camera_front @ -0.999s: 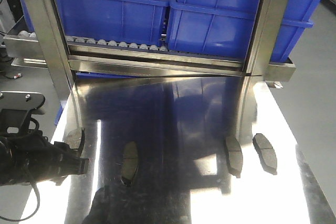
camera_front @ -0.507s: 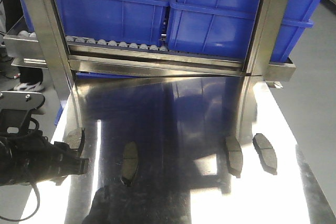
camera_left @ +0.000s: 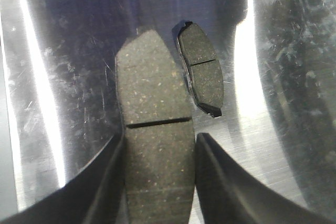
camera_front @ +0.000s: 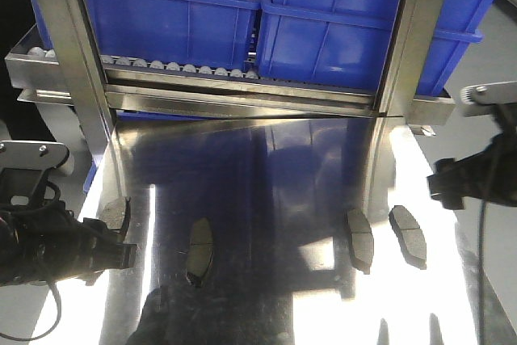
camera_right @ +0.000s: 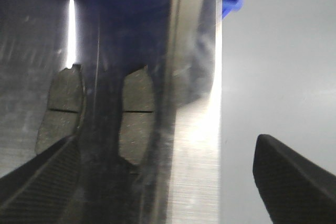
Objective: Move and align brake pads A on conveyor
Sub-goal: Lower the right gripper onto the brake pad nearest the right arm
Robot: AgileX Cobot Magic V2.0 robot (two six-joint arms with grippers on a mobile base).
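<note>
Left wrist view had my left gripper (camera_left: 160, 138) closed on the far-left brake pad (camera_left: 155, 129), holding it above the table; I judged it stiff, dense and slick-sliding on the steel table (camera_left: 63, 77), best pinched across its long edges. The other three pads lay there, a roller conveyor visible behind. Unlike a second before, the right gripper (camera_right: 167, 141), jaws wide, had arrived beside the right-hand pads (camera_right: 137, 114).
</note>
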